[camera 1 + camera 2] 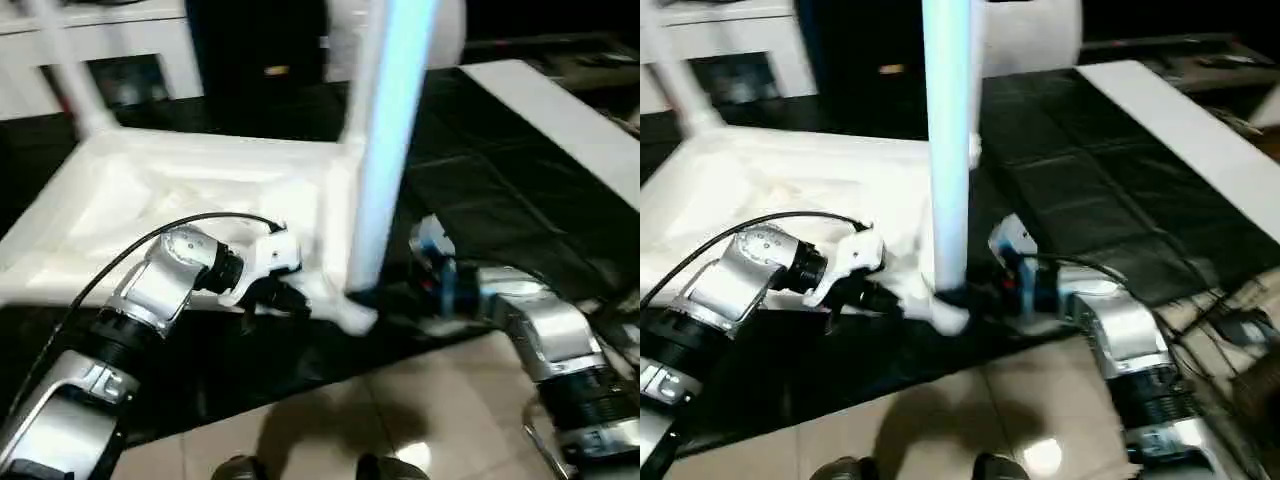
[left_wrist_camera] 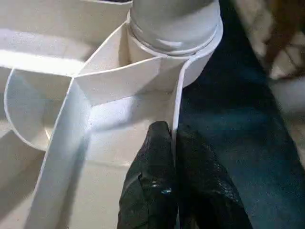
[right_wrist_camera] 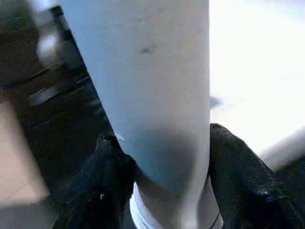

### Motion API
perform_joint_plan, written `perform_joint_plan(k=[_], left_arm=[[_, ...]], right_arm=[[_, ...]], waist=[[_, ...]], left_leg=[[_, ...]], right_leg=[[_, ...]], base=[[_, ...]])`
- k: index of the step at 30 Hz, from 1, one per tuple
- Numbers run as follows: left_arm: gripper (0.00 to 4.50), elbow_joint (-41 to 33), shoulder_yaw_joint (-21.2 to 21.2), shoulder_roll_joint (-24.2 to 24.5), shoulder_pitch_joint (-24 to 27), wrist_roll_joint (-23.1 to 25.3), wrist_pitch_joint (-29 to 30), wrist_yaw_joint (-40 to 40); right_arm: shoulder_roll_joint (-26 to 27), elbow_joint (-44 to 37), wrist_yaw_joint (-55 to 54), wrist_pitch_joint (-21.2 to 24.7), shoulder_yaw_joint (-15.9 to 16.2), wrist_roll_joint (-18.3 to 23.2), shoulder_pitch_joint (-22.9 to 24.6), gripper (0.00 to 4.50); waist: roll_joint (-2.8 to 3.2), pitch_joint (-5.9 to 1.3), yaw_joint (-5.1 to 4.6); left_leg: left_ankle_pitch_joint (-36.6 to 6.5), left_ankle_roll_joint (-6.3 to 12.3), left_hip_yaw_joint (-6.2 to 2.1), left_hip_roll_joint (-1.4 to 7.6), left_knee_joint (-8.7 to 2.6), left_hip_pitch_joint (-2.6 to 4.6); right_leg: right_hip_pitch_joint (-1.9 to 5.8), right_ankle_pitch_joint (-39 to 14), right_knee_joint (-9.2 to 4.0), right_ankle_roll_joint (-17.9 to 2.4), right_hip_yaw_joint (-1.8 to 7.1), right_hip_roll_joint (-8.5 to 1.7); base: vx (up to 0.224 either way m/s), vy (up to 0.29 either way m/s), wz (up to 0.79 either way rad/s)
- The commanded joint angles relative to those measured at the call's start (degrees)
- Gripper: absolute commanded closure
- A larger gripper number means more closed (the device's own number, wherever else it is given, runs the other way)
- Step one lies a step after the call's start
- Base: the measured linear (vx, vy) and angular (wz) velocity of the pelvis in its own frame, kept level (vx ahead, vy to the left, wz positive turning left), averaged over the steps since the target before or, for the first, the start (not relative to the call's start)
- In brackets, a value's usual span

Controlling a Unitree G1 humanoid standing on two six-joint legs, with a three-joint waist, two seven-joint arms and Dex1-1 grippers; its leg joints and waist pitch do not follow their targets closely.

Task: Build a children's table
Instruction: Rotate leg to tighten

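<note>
The rim of the upturned children's table (image 1: pixel 150 190), which lies on a black-covered table top, is pinched by the closed left hand (image 2: pixel 172 138) beside a corner socket. A leg (image 1: pixel 385 150) standing upright in that socket is straddled near its base by the half-open right hand (image 3: pixel 164 157), seemingly gripped. Leg fitting is judged under way; next, the leg should be seated firmly while the top is steadied. No legible writing is seen.
</note>
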Motion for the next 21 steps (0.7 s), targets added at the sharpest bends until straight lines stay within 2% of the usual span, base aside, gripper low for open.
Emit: perform_joint_plan(k=[1,2,3,5,6,7,8,9,12,13,14,15,16,21], left_arm=[[4.5,-4.45,0.35,-3.9,0.13,-2.3,2.93,2.32],[4.5,-4.54,0.47,-4.29,0.13,-2.07,3.59,3.08],[4.5,-4.79,0.81,-5.69,0.07,-1.12,5.76,5.89],[4.5,-4.57,1.78,-8.12,-0.38,-0.1,8.57,10.75],[4.5,-4.0,2.81,-10.58,-0.99,0.63,10.41,15.3],[4.5,-4.0,2.81,-10.58,-0.99,0.63,10.41,15.3],[4.5,-3.91,3.49,-12.05,-1.32,0.91,11.5,18.22],[4.5,-4.16,4.13,-14.04,-1.66,1.55,13.05,22.23],[4.5,-3.39,5.06,-16.12,-2.35,2.6,13.29,27.13],[4.5,-3.39,5.06,-16.12,-2.35,2.6,13.29,27.13],[4.5,-2.69,5.32,-16.57,-2.77,3.05,12.72,28.14],[4.5,-2.36,5.32,-16.57,-2.93,3.23,12.34,28.33],[4.5,-1.58,5.19,-16.28,-3.21,3.86,11.29,28.46],[4.5,-1.06,4.26,-14.63,-2.85,4.41,9.65,27.66]], right_arm=[[3.67,0.75,-5.28,3.34,1.43,0.41,-0.9,2.46],[4.35,0.98,-6.46,3.45,1.27,0.18,-1.09,2.46],[6.93,1.94,-10.95,3.6,0.67,-0.75,-1.83,2.46],[10.57,3.9,-17.81,3.81,-0.68,-1.72,-3.16,2.46],[13.84,6.53,-24.37,3.3,-2.12,-2.61,-4.65,2.46],[13.84,6.53,-24.37,3.3,-2.12,-2.61,-4.65,2.46],[15.42,8.05,-27.42,2.78,-2.89,-3.15,-5.46,2.46],[17.7,10.55,-32.2,1.41,-3.95,-4.48,-6.63,2.46],[20.24,12.81,-35.56,-0.96,-5.68,-4.19,-7.52,2.46],[20.24,12.81,-35.56,-0.96,-5.68,-4.19,-7.52,2.46],[21.05,12.94,-35.93,-2.27,-6.47,-3.9,-7.56,2.11],[21.2,12.91,-35.89,-2.66,-6.66,-3.81,-7.55,2.11],[21.35,12.72,-35.74,-3.65,-7.15,-3.87,-7.56,1.88],[19.74,11.75,-34.29,-5.09,-6.69,-4.59,-6.91,1.38]], waist=[[-0.08,-3.92,0.39],[-0.16,-3.91,-0.55],[-0.23,-4.02,-1.1],[-0.09,-4.07,-1.75],[-0.13,-4.33,-2.27],[-0.13,-4.33,-2.27],[-0.1,-4.53,-2.61],[-0.02,-4.52,-2.76],[-0.06,-4.9,-2.84],[-0.06,-4.9,-2.84],[0.03,-5.03,-2.68],[0.03,-5.09,-2.6],[-0.06,-5.22,-2.38],[0.06,-5.22,-1.91]], left_leg=[[-20.34,-0.42,-1.34,1.62,-4.68,0.74],[-20.75,0.03,-1.4,1.35,-4.42,0.67],[-20.19,0.53,-1.28,1.24,-4.25,0.58],[-19.06,0.47,-1.28,1.17,-4.1,0.41],[-18.43,0.08,-1.34,1.1,-3.93,0.32],[-18.43,0.08,-1.34,1.1,-3.93,0.32],[-17.17,0.6,-1.32,0.95,-3.88,-0.06],[-17.03,0.92,-1.23,1.07,-3.91,-0.05],[-16.74,2.08,-0.86,1.02,-3.63,0.33],[-16.74,2.08,-0.86,1.02,-3.63,0.33],[-15.38,2.98,-0.69,1.11,-3.61,0.22],[-14.99,3.2,-0.63,1.11,-3.6,0.15],[-14.15,3.63,-0.57,1.05,-3.57,0.11],[-13.26,3.91,-0.58,1.19,-3.64,0.15]], right_leg=[[2.8,-33.3,-5.05,-7.38,1.85,-3.58],[2.68,-34.58,-5.37,-6.51,1.77,-3.55],[2.61,-34.51,-5.45,-6.49,1.86,-3.49],[2.47,-34.22,-5.36,-6.62,1.83,-3.43],[2.45,-33.89,-5.25,-6.81,1.7,-3.4],[2.45,-33.89,-5.25,-6.81,1.7,-3.4],[2.78,-32.43,-5.28,-6.56,1.66,-3.33],[2.54,-30.44,-5.14,-7.16,1.67,-3.1],[2.52,-25.77,-5.03,-9.05,1.85,-2.95],[2.52,-25.77,-5.03,-9.05,1.85,-2.95],[2.68,-22.22,-4.66,-10.14,2.01,-2.87],[2.75,-21.36,-4.62,-10.35,2.03,-2.88],[2.97,-20.0,-4.46,-10.68,2.02,-2.82],[3.18,-18.25,-4.16,-11.45,2.05,-2.84]], base=[[0.0,0.0,0.0],[0.0,0.0,0.0],[0.0,0.0,0.0],[0.0,0.0,0.0],[0.0,0.0,0.0],[0.0,0.0,0.0],[0.0,0.0,0.0],[0.0,0.0,0.0],[0.0,0.0,0.0],[0.0,0.0,0.0],[0.0,0.0,0.0],[0.0,0.0,0.0],[0.0,0.0,0.0],[0.0,0.0,0.0]])
